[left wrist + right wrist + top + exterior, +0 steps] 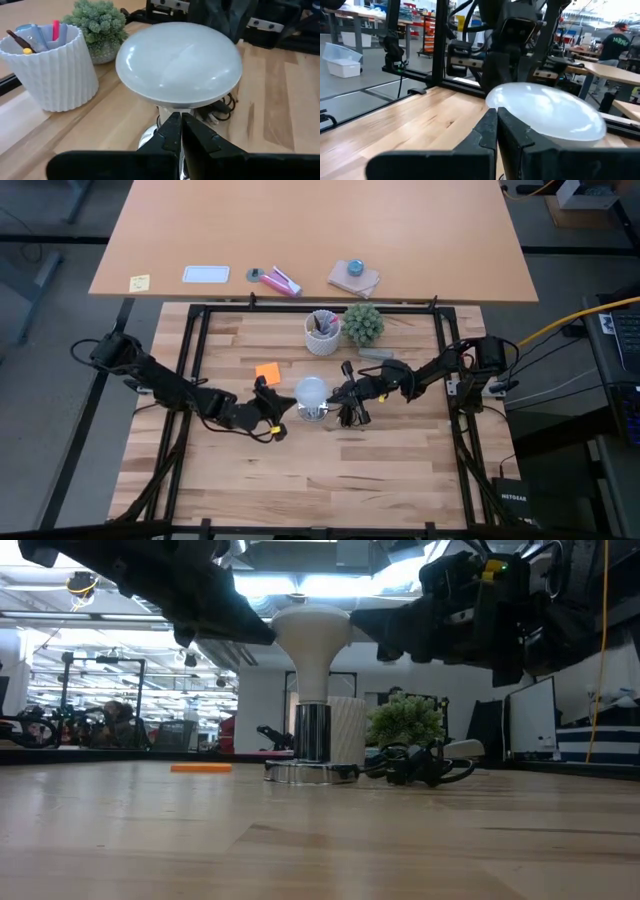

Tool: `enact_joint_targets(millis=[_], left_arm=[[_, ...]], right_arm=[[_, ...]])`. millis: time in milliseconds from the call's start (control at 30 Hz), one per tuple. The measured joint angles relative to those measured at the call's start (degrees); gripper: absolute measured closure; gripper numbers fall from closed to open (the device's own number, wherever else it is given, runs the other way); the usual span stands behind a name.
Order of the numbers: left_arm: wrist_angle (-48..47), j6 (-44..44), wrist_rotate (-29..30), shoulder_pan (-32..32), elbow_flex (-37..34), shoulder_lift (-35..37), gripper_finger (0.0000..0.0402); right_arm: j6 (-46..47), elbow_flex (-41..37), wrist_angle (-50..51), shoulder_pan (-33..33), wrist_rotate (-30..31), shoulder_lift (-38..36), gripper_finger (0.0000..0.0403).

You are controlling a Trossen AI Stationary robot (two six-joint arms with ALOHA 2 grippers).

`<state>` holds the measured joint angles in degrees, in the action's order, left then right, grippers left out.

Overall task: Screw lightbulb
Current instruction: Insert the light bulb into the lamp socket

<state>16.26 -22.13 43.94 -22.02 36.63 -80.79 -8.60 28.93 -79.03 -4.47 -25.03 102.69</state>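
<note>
In the left wrist view the left gripper (179, 131), fingers pressed shut on nothing, was seen just short of the lightbulb (179, 64), which stood upright in the metal socket (311, 771) at mid-table. The right gripper (496, 131), likewise closed and empty, was poised at the opposite side. A closed-finger nudge could have tipped or cross-threaded the bulb.

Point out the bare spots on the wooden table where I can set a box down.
Bare: the near half below both arms, and the far-left corner beyond the orange note. Crowded: the middle, where the lightbulb stands between the left gripper and right gripper, plus the white cup and plant.
</note>
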Motion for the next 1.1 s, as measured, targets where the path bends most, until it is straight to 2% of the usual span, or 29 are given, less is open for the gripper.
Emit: enact_joint_targets(millis=[233, 433, 500, 667, 767, 1100], left_arm=[[-0.72, 0.00, -0.15, -2.65, -0.01, 0.17, 0.0396], [-0.58, 0.00, -0.20, -2.15, -0.01, 0.17, 0.0396], [-0.19, -0.02, -0.20, -2.15, -0.01, 0.17, 0.0396], [1.33, 0.51, -0.22, -3.13, -0.01, 0.20, 0.0396], [4.16, 2.98, -0.26, -3.26, -0.01, 0.20, 0.0396], [5.43, 5.62, -0.26, -2.11, 0.01, 0.20, 0.0396]], right_arm=[[-0.14, 0.04, -0.06, -0.04, 0.04, -2.28, 0.0391], [-0.63, 0.08, -0.22, -0.04, 0.25, -4.91, 0.0391], [-0.68, 0.08, -0.27, -0.04, 2.62, -5.43, 0.0391], [-1.28, 0.10, 0.48, -0.07, 14.50, -5.83, 0.0391], [-3.49, 0.13, 3.02, -0.07, 18.05, -5.83, 0.0391], [-3.69, 1.57, 10.74, -0.07, 16.41, -5.83, 0.0391]])
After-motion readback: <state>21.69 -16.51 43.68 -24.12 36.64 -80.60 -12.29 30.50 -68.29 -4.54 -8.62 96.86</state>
